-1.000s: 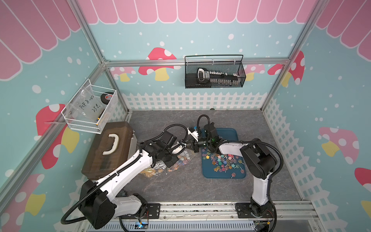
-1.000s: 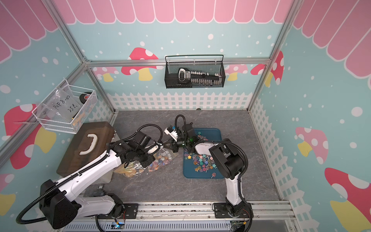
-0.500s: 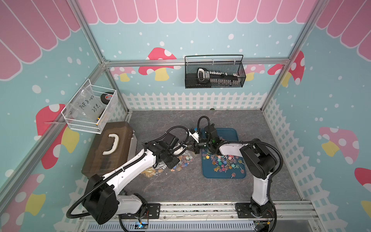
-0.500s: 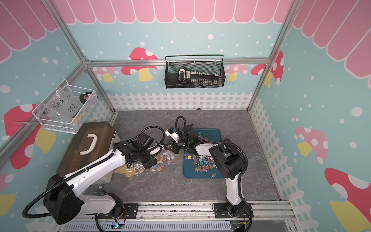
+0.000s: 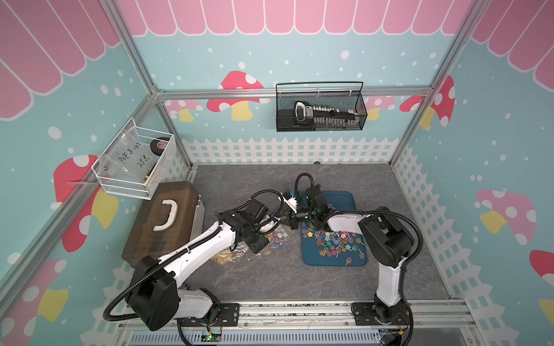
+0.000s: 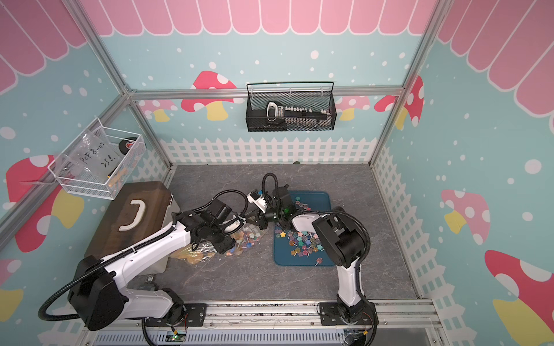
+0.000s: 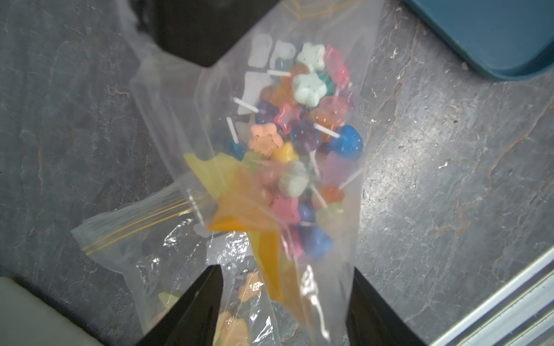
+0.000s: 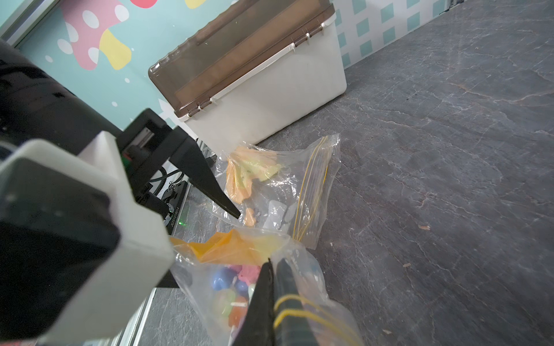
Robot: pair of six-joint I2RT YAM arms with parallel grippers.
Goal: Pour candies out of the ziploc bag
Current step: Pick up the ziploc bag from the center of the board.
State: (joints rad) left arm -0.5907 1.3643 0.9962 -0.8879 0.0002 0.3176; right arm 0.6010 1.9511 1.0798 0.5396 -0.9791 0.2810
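Left claw point(image 7: 284, 269) stands well open, jaws astride the bag point(image 7: 180, 119), holding nothing. The right claw point(image 8: 274, 263) is closed on the bag's zip edge. The blue tray point(image 5: 341, 199), right of centre on the table point(image 5: 269, 284), carries scattered candies point(image 5: 329, 241). The bag lies just left of the tray, many candies inside. Risk: lifted by one edge only, the mouth may sag and spill candies short of the tray.

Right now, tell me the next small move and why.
Probably close the left gripper on the end of the ziploc bag between its open jaws. The right gripper is shut on the zip edge near the tray, and many candies are inside, so that end likely needs lifting.
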